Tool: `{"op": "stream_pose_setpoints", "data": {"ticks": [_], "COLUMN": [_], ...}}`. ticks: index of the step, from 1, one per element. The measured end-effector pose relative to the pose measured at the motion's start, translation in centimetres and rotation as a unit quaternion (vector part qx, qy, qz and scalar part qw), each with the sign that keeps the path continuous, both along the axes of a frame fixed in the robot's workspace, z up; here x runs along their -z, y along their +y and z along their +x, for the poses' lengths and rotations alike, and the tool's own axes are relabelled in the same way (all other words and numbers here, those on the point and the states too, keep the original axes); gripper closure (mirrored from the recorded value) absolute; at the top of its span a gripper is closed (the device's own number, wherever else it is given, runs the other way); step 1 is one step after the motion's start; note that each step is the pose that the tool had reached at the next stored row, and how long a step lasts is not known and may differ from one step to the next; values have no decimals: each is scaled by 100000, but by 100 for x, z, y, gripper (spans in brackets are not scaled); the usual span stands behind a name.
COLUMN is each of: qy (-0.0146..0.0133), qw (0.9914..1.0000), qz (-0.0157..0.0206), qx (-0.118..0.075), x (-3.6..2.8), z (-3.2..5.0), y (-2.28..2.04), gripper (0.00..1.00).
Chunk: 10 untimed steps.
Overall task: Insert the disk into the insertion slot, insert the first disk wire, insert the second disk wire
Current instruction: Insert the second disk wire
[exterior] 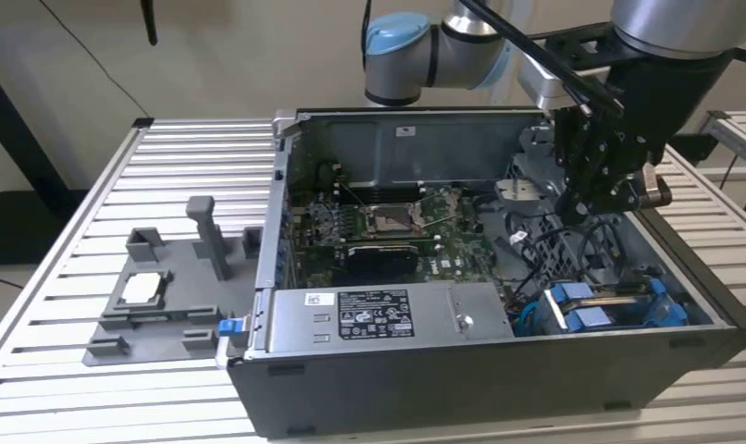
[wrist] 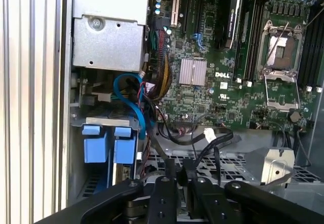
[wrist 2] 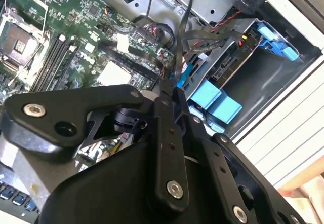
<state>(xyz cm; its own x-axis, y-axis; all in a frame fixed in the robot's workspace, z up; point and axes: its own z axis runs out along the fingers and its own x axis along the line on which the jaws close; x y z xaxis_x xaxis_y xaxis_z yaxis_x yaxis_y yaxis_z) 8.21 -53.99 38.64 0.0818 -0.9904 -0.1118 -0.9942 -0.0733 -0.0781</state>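
Disk (exterior: 610, 307) looks seated in the insertion slot (exterior: 691, 319) already, so we're on the wires. Gripper (exterior: 586, 211) is pinched on a black cable (wrist 2: 178, 46), which needs lining up with the disk's connector.

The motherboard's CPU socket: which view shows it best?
The first wrist view: the CPU socket is seen nearly head-on, unobstructed, with its retention frame clear. The exterior view shows the socket small, deep inside the case. The second wrist view catches it at the frame's edge, cropped and tilted.

A plain beige wall (exterior: 225, 55) behind a slatted metal table (exterior: 65, 277) — floor seemingly dark.
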Motion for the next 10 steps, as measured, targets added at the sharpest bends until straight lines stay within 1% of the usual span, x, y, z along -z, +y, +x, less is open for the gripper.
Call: {"op": "stream_pose_setpoints", "data": {"ticks": [1,10], "qy": [1,1], "qw": [100000,100000], "qz": [1,0], "qx": [0,0], "x": [0,0], "z": [0,-1], "y": [0,0], "gripper": [84,84]}}
